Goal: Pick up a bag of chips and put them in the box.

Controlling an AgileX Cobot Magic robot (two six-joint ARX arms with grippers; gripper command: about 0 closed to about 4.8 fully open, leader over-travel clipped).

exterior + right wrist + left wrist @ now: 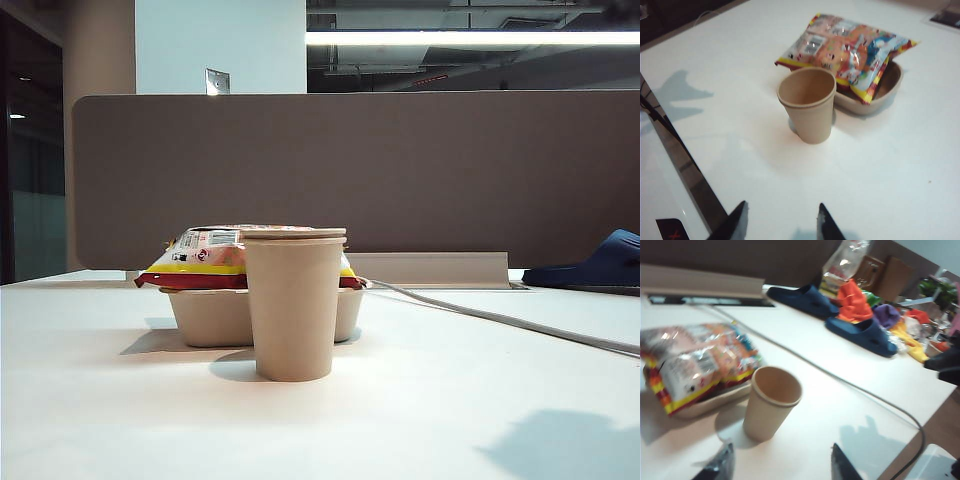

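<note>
Left gripper (pixel 780 465) at the lower edge of its wrist view, dark fingertips (pixel 720 467) spread wide, nothing between them, hanging above bare white table (pixel 840 390). Right gripper (pixel 780 222) likewise at the edge of its own wrist view, black fingertips (pixel 737 222) parted with an empty gap, holding nothing, above the table near its front edge. Neither gripper visible in the exterior view.

Puffy glossy bag of chips (pixel 695 365) with red, orange and yellow stripes, white label panel and cartoon graphics, lying flat across the top of the low beige moulded-pulp box (pixel 890 87), overhanging its rim on more than one side. Same bag (pixel 205 255) resting on the box (pixel 205 315) in the exterior view, left of centre on the table. Well apart from both grippers, farther out on the table, with no contact.

Tall beige paper cup (pixel 807 105) standing upright just in front of the box, between the box and both grippers; open at the top in both wrist views, partly hiding the box in the exterior view. Touching the box or merely beside it: cannot tell.

Grey cable (pixel 840 380) running across the table beside the box. Dark blue slippers (pixel 862 332) and a heap of coloured items (pixel 855 302) far off toward the table's other end. Brown partition panel (pixel 400 170) behind the table.
</note>
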